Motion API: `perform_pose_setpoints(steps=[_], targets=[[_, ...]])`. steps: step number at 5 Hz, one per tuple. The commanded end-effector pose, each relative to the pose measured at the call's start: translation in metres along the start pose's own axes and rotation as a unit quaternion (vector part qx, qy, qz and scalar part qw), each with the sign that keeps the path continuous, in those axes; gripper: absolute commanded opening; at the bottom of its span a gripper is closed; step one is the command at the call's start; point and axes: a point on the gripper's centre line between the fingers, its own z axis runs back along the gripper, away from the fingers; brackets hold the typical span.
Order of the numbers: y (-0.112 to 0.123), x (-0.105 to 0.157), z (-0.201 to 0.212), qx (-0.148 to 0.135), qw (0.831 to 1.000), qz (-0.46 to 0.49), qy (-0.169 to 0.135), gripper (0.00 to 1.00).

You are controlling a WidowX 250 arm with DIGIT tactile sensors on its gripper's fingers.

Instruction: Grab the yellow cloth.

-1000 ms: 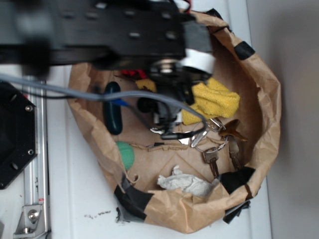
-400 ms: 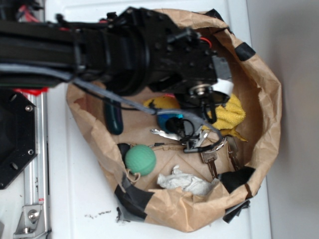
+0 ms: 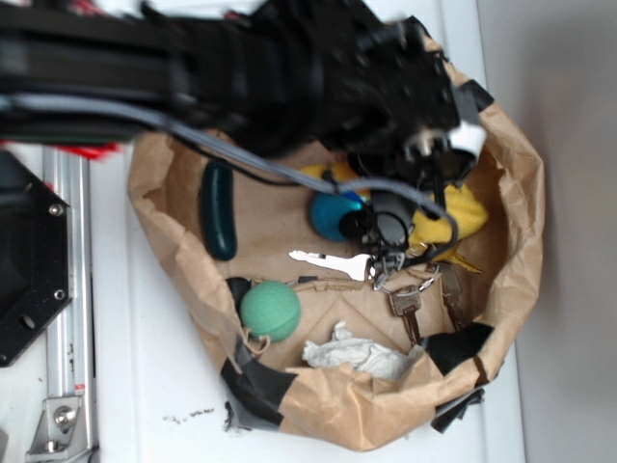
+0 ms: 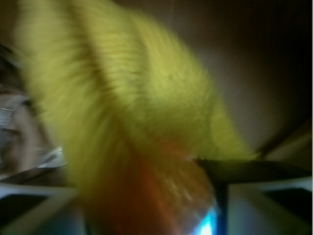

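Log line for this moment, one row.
phase: reaching | gripper: over yellow cloth, jaws state hidden | wrist view: blurred, cloth fills frame | cloth: in paper bag, beside keys

Keys [image 3: 386, 275] and blue ball [image 3: 335, 216] crowd the yellow cloth [image 3: 461, 214].

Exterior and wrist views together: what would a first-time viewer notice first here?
The black arm sweeps across the top of the exterior view, reaching into the crumpled brown paper bag. Under its far end, at the bag's right side, shows the yellow cloth, which also fills the blurred wrist view. Lower in the bag lie a green ball, loose keys and a white tissue wad.
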Motion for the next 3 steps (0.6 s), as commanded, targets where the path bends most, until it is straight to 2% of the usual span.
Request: perform_pose_setpoints(steps=[1,2,3], targets=[[-0.019,-0.029,0.116,0.006,0.997,-0.036,-0.063,0.00],[-0.022,-0.049,0.118,0.008,0.999,-0.018,-0.034,0.00],[-0.013,-0.076,0.105,0.033,0.999,-0.020,-0.005,0.00]])
